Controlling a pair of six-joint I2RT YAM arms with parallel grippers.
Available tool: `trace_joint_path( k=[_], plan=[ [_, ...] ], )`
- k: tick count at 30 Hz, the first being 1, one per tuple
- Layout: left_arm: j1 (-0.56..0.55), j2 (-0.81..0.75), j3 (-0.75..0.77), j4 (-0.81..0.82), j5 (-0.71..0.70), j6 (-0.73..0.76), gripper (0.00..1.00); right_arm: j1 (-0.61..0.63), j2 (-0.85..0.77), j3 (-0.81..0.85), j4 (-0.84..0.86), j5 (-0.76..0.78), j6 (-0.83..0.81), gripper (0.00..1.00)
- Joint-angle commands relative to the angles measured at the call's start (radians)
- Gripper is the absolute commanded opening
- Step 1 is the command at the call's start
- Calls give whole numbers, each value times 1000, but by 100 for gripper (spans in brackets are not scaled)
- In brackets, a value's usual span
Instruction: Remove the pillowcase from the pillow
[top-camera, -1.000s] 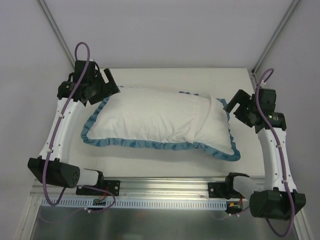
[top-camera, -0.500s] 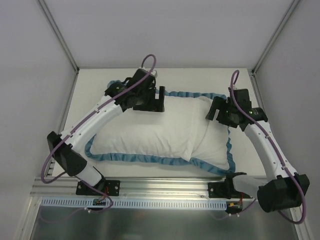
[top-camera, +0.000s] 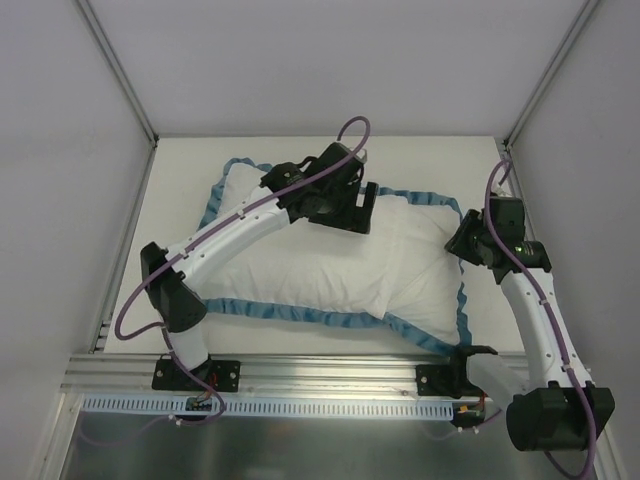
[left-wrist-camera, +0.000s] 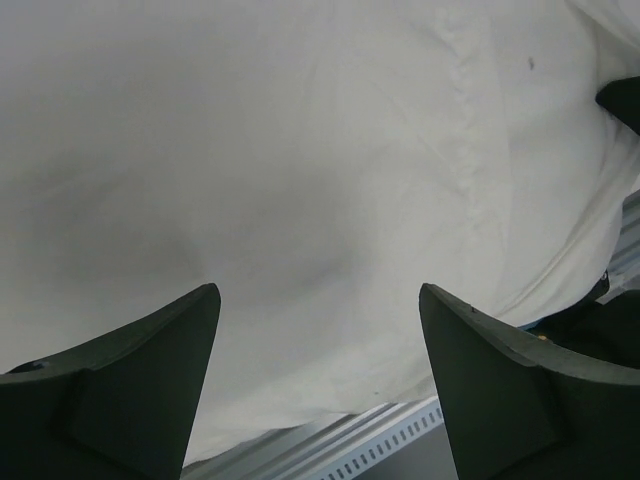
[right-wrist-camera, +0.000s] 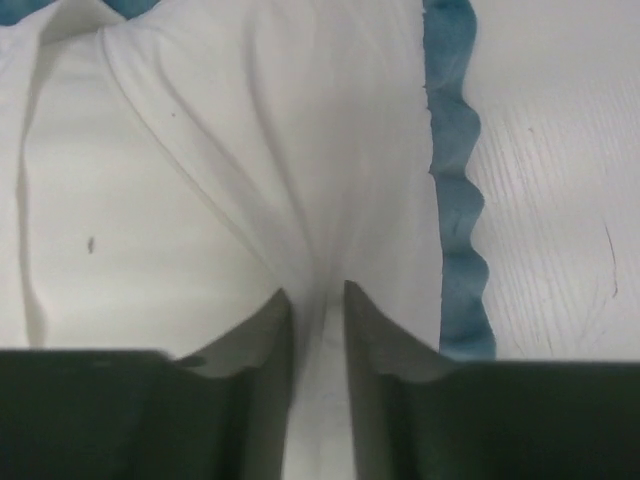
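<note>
Top camera: we look down from high behind the near edge over the whole table (top-camera: 180, 170). Wrist cameras: we look close onto the pillowcase (left-wrist-camera: 300, 150), shared by all three views.

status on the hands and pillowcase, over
Left hand open above the teal-ruffled white cloth pillowcase. Right hand shut on a fold near its ruffle. Not yet stripped off. Nothing blocking.

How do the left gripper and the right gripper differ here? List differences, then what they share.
The left gripper is open, holding nothing; the right gripper is shut on a fold of the pillowcase. The left gripper hangs midway along the pillowcase; the right gripper sits at its end by the teal ruffle. Both face white cloth.
</note>
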Motion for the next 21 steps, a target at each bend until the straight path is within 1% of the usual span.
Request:
trace_joint_path(
  k=[1,2,3,4,6,7,10,15,18,19,21],
  plan=[
    [-58,80,160,-29,8,28,81,-46,-15,-48,-13,-41,19,22],
    [-69,100,192,-43,5,28,81,-49,-16,-55,-9,-48,27,15],
    [-80,144,223,-52,-4,29,82,-49,-21,-63,-6,-68,31,6],
    [-91,166,284,-61,-7,32,82,-49,-26,-72,6,-79,39,1],
    [-121,227,340,-83,-22,34,83,-49,-48,-100,24,-122,62,1],
    [-131,249,385,-94,-39,31,83,-49,-56,-108,36,-131,68,1],
    [-152,315,458,-123,-51,26,85,-47,-84,-128,40,-150,80,1],
    [-170,371,489,-128,-64,32,86,-46,-119,-141,30,-159,87,1],
    [-174,416,490,-131,-97,46,85,-47,-131,-140,27,-165,93,1],
    [-178,430,492,-144,-113,48,83,-46,-136,-140,26,-165,94,1],
    [-181,453,490,-164,-156,45,70,-46,-139,-138,17,-162,93,1]
  ],
)
